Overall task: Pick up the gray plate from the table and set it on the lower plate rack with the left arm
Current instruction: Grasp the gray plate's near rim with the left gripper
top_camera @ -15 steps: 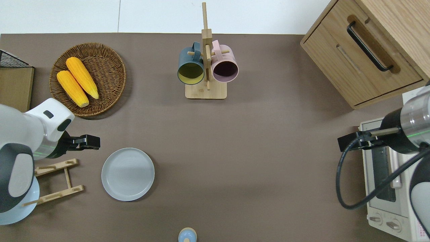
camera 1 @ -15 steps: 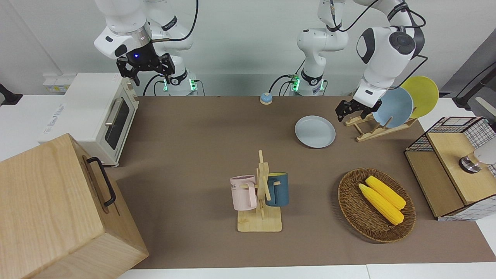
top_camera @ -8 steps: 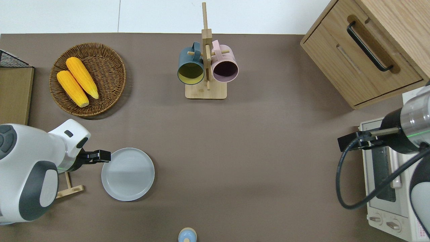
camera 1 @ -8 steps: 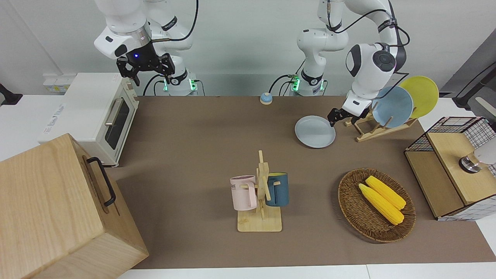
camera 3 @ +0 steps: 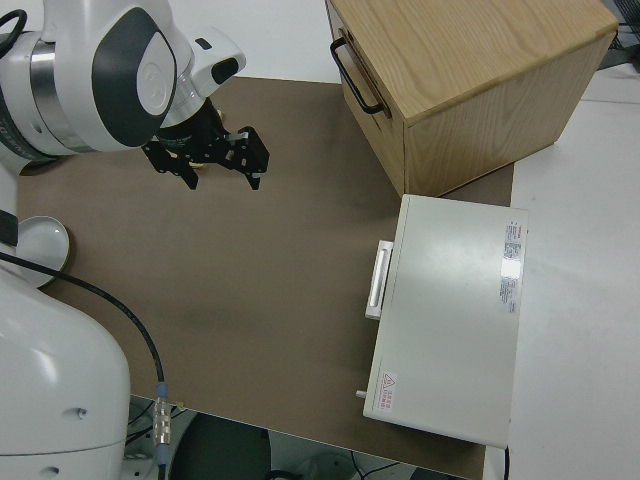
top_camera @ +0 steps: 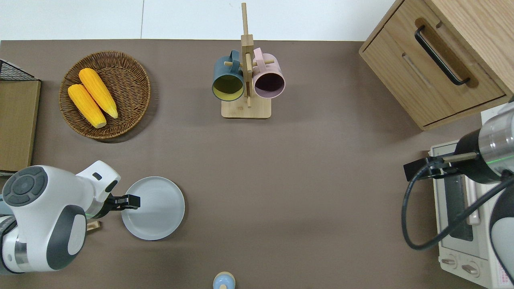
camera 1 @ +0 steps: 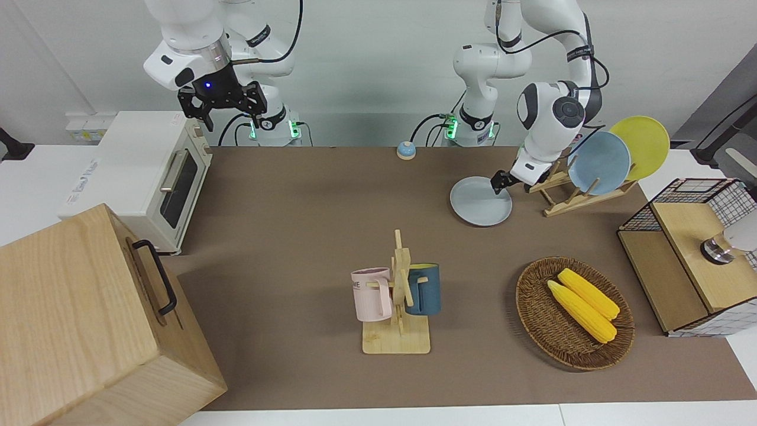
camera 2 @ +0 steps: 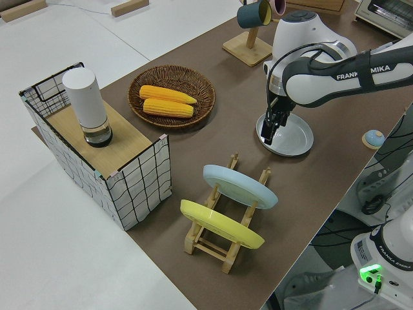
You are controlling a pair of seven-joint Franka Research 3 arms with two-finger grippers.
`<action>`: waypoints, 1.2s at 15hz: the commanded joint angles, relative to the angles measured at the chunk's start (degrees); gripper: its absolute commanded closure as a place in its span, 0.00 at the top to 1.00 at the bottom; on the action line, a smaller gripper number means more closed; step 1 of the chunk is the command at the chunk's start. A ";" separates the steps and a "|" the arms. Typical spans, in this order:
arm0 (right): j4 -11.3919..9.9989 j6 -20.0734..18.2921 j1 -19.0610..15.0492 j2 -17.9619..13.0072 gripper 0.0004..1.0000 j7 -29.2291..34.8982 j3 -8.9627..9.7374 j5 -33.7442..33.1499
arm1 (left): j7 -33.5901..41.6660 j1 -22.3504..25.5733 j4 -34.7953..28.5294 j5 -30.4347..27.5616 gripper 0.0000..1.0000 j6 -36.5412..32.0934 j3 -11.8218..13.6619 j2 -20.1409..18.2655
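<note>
The gray plate [camera 1: 479, 204] [top_camera: 156, 210] [camera 2: 293, 137] lies flat on the brown table [camera 1: 307, 225], beside the wooden plate rack [camera 1: 556, 204] [camera 2: 222, 248]. The rack holds a sky-blue plate [camera 1: 598, 164] and a yellow plate [camera 1: 644, 142] in its upper slots. Its lower slots, toward the gray plate, stand free. My left gripper [camera 1: 498, 184] [top_camera: 131, 201] [camera 2: 270, 127] is low at the gray plate's rim on the rack's side, fingers open and pointing down. In the overhead view my left arm hides most of the rack. My right gripper [camera 1: 223, 109] [camera 3: 205, 172] is parked and open.
A mug stand [camera 1: 397, 296] with a pink and a dark blue mug stands mid-table. A wicker basket [camera 1: 535, 319] with two corn cobs and a wire-sided shelf [camera 1: 680, 260] lie toward the left arm's end. A toaster oven [camera 1: 148, 171], a wooden cabinet [camera 1: 89, 319] and a small blue bell [camera 1: 406, 150] are also here.
My left arm has swung from over the rack toward the gray plate and come down; its gripper now sits at the plate's rim. The plate and the right arm have not moved.
</note>
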 commanded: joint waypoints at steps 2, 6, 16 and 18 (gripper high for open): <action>0.35 -0.87 -0.84 -0.27 0.99 -0.19 0.38 0.20 | -0.50 0.61 -1.44 0.68 0.96 2.58 0.14 3.19; 0.35 -0.87 -0.84 -0.27 0.99 -0.19 0.38 0.20 | -0.68 0.69 -1.44 0.68 0.69 3.81 0.23 5.48; 0.35 -0.87 -0.76 -0.27 0.99 -0.19 0.38 0.20 | -1.21 1.66 -0.13 0.24 0.00 2.85 0.23 5.66; 0.35 -0.87 -0.76 -0.27 0.99 -0.19 0.38 0.20 | -1.12 1.66 1.71 0.15 0.00 1.36 0.23 5.40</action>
